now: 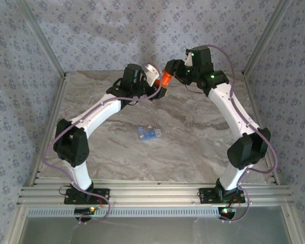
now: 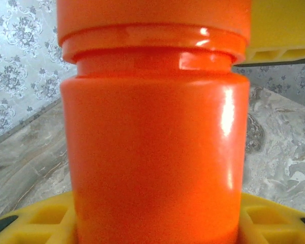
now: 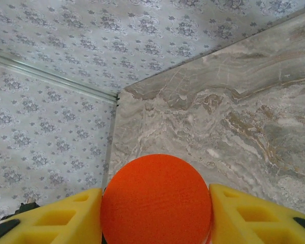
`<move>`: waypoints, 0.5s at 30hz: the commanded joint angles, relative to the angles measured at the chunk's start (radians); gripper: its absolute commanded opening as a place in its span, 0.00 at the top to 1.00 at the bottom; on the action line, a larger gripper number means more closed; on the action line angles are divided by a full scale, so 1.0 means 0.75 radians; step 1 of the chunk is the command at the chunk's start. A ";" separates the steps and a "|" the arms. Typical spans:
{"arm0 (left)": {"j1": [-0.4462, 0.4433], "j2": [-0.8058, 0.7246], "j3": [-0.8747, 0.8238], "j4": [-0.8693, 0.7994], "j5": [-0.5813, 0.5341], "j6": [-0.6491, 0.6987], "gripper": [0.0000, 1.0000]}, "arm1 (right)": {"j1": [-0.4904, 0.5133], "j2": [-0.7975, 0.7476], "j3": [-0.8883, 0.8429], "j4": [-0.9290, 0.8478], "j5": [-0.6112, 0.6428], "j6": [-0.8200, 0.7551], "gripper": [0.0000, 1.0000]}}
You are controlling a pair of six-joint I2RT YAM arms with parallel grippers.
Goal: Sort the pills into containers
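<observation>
1. Containers: two counted. The near one is the pale blue container (image 1: 148, 133), lying alone in the middle of the table (image 1: 203, 137), well apart from both grippers. The far one is the orange bottle (image 1: 165, 79), up between the two grippers over the far centre of the table. One cap (image 3: 156, 201) is on it.
2. Arms: two, with bases at the near edge, elbows pushed outward and forearms bending in to meet at the bottle. The left gripper (image 1: 159, 87) comes in from the left, the right gripper (image 1: 171, 70) from the right.
3. Left gripper is about half spread and clamped on the bottle body, which is wedged between the yellow left pads (image 2: 274, 218).
4. Right gripper: the yellow right pads (image 3: 254, 216) sit against the cap edge on both sides with no gap visible. Reads as a grip on the cap.
5. View differences:
   - Top view shows the blue container and the full arm poses.
   - Left wrist view shows the neck ring and cap seam close up, plus a yellow block (image 2: 287, 28) beside the cap.
   - Right wrist view looks onto the cap's flat top, with the table corner and patterned wall (image 3: 66, 101) behind.
</observation>
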 commanded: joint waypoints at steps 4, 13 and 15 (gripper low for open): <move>0.029 -0.046 -0.025 0.204 -0.006 -0.090 1.00 | -0.102 -0.083 -0.005 0.092 -0.257 0.104 0.24; 0.061 -0.056 -0.034 0.224 0.147 -0.144 1.00 | -0.288 -0.110 -0.025 0.255 -0.546 0.054 0.17; 0.071 -0.045 0.001 0.191 0.232 -0.167 1.00 | -0.320 -0.074 -0.002 0.237 -0.622 -0.011 0.18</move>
